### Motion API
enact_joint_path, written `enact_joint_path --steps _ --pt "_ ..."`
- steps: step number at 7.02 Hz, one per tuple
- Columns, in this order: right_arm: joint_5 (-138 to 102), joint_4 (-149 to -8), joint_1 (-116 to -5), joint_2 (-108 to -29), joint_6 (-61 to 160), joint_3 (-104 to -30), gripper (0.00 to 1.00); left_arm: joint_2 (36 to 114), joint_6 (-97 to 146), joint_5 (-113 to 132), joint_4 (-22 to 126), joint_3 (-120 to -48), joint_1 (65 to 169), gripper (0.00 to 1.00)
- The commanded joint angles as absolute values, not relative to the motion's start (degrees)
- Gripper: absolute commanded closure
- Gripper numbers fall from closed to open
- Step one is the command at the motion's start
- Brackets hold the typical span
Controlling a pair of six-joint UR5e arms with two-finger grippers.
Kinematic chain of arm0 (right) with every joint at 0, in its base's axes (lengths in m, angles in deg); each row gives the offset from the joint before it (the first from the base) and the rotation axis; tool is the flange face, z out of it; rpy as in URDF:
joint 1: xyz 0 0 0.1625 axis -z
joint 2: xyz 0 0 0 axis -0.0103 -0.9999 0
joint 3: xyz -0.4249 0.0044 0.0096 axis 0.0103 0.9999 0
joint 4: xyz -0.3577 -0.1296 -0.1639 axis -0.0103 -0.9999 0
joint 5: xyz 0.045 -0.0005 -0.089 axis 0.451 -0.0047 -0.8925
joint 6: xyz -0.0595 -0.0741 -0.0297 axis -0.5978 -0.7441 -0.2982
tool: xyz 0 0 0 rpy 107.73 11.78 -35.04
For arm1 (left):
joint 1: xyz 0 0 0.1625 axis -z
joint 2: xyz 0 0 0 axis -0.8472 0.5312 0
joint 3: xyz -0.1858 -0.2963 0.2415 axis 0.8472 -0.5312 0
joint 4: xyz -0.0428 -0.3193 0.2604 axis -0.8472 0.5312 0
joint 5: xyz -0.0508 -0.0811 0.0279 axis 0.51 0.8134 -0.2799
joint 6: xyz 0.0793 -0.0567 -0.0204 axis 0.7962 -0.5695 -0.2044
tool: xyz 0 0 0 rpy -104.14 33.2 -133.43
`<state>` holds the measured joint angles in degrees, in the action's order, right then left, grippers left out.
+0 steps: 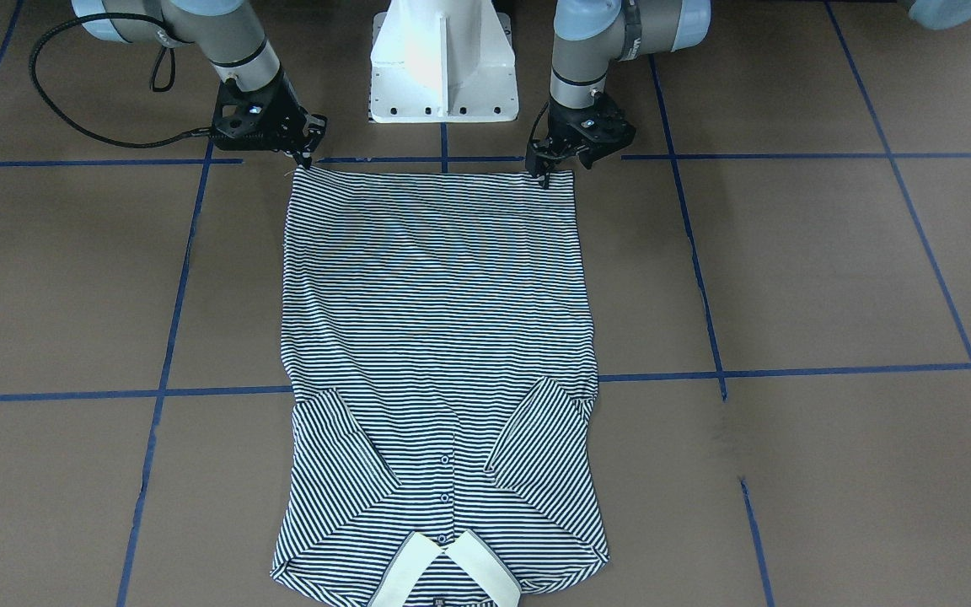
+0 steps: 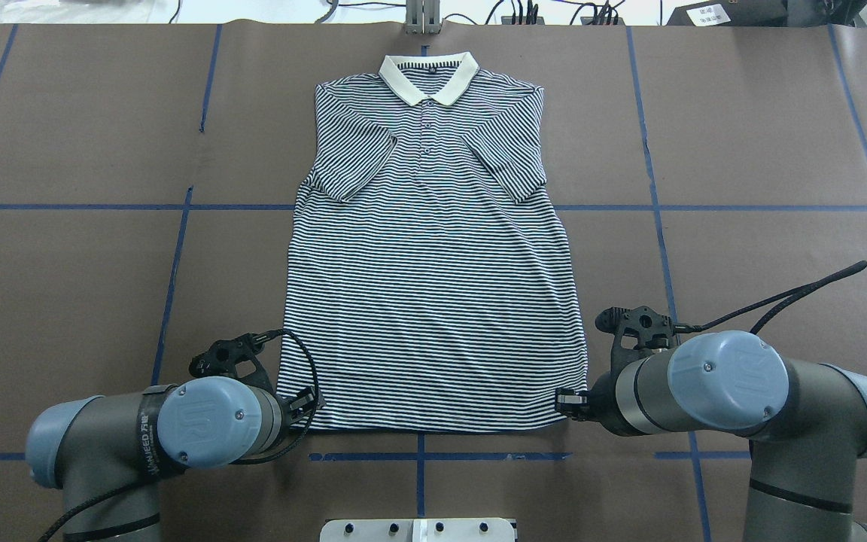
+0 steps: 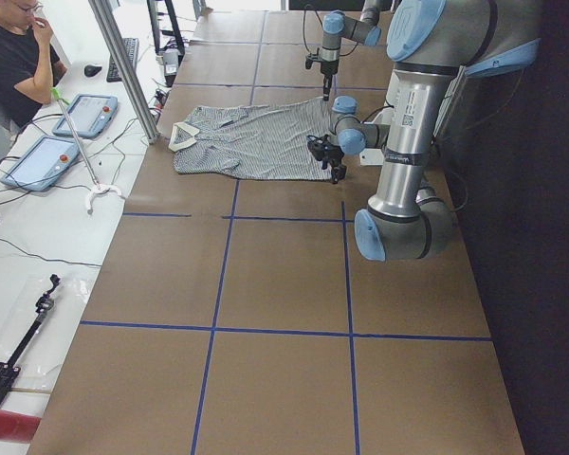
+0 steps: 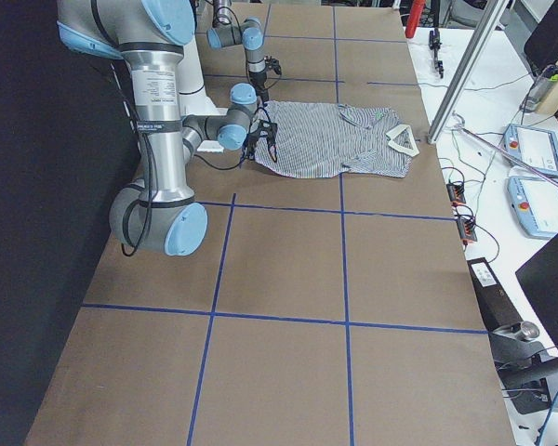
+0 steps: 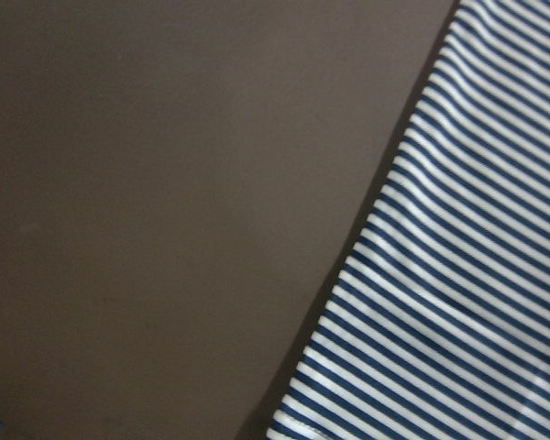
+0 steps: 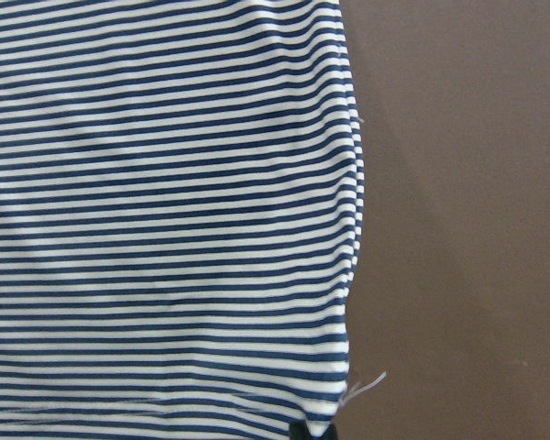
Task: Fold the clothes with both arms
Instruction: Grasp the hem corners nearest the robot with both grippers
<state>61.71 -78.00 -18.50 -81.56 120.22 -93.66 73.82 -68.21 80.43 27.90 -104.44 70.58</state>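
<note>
The striped polo shirt (image 1: 435, 320) lies flat and face up on the brown table (image 1: 831, 270), filling the middle of the front-facing view. Its cream collar (image 1: 418, 565) is at the bottom edge of that frame and its hem (image 1: 435, 174) runs across the upper part, just below a blue tape line (image 1: 418, 158). Both short sleeves (image 1: 342, 455) are already turned inward over the chest, either side of the buttoned placket (image 1: 444, 489), so the body reads as a long, narrow rectangle.

The step in hand looks like the taking of the hem for a lengthwise fold. In the front-facing view the left gripper (image 1: 544, 175) stands with its tips on the hem corner at the upper right of the shirt. The right gripper (image 1: 306, 158) stands at the corner on the upper left. The overhead view agrees: the left gripper (image 2: 302, 403) and the right gripper (image 2: 570, 399) sit at the two lower corners of the shirt. The cloth at the left gripper's corner lies flat, and at the right gripper's corner it is raised a little. The right jaws are shut and may be holding the hem corner. Whether the left jaws are pinching fabric or only poised over it cannot be told, since the left wrist view shows striped cloth and table but no clear fingers.

The next move probably calls for a sure pinch on both corners. Both arms would then lift evenly and carry the hem toward the collar, keeping it taut and level so the fold lands square.
</note>
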Motion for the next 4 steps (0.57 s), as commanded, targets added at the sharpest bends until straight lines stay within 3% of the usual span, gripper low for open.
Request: enact_joint_path --steps 1,3,4 --pt "61.7 -78.0 -18.5 -81.6 120.2 -93.6 1.0 73.9 -68.6 80.0 27.8 -104.4 70.6 0.29" --pt "61.6 -78.0 -18.5 -81.7 120.2 -93.7 1.0 73.9 -68.5 80.0 27.8 -104.9 70.5 0.84" --pt "61.6 -78.0 -18.5 -81.7 120.2 -93.7 1.0 73.9 -68.2 80.2 27.8 -104.9 70.5 1.0"
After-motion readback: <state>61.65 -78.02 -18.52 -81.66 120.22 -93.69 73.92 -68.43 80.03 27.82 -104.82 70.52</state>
